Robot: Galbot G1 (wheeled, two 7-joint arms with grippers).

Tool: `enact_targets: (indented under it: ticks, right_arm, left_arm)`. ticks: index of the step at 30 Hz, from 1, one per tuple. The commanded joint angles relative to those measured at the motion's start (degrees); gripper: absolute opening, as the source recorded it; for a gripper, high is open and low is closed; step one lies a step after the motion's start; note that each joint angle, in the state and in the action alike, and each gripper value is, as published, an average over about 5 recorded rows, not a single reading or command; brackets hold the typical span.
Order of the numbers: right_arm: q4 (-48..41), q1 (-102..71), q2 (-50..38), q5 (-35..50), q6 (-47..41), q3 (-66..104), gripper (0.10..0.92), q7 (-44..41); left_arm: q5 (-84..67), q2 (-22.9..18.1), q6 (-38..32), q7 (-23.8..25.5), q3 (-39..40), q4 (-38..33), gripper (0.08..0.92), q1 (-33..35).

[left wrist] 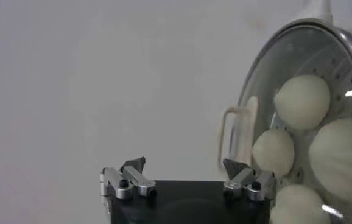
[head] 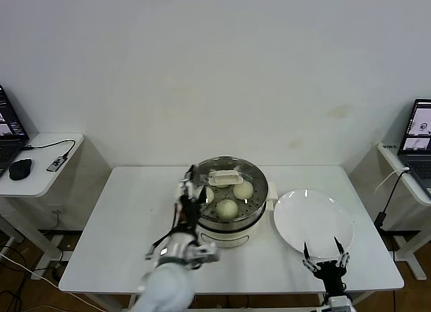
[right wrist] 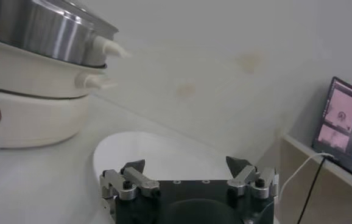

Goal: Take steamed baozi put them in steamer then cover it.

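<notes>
The steamer (head: 232, 228) stands mid-table, a steel pot on a cream base. The glass cover (head: 252, 174) rests on it, its cream handle (head: 225, 178) on top. Several pale baozi (head: 227, 208) show through the glass. My left gripper (head: 192, 185) hangs open and empty just off the pot's left rim. In the left wrist view its fingers (left wrist: 136, 165) stand wide apart, clear of the cover handle (left wrist: 237, 137) and the baozi (left wrist: 302, 100) under the glass. My right gripper (head: 324, 253) waits open near the table's front right edge.
A flat white plate (head: 313, 221) lies right of the steamer, bare, and shows ahead of the right gripper (right wrist: 187, 165) as plate (right wrist: 151, 152). Side desks with laptops (head: 417, 133) stand at both ends of the table. A wall rises behind.
</notes>
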Motion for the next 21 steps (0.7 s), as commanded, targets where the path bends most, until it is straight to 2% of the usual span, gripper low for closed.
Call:
enact_targets:
  ticks: [1,4,9,15,21]
  right_arm:
    - [1.42,-2.15,-3.12,7.77,1.14,-3.38,0.823,-0.23]
    - [1.88,-3.72,-5.48,10.59,1.75,-4.85,0.823,-0.75]
    - [2.20,-6.68,-9.40,16.05,2.56,-6.49,0.823,-1.94]
    - [2.39,-9.25,-11.42,17.93,2.98,-7.17,0.823,-2.86]
    - [2.60,-9.40,-11.41,17.70,2.85,-8.38,0.823,-2.90]
  left_arm:
    - [-66.23,6.23,-41.66,-17.41,-30.35,0.24,0.823,26.90]
    - [-76.49,5.56,-45.08,-17.28,-33.17,4.20,0.823,30.77]
    - [-82.61,4.22,-44.54,-17.02,-34.20,6.01,0.823,34.37]
    - [-79.43,1.20,-44.10,-16.62,-35.13,6.52,0.823,35.63]
    - [-76.40,-0.11,-42.29,-15.42,-35.74,7.73,0.823,35.36]
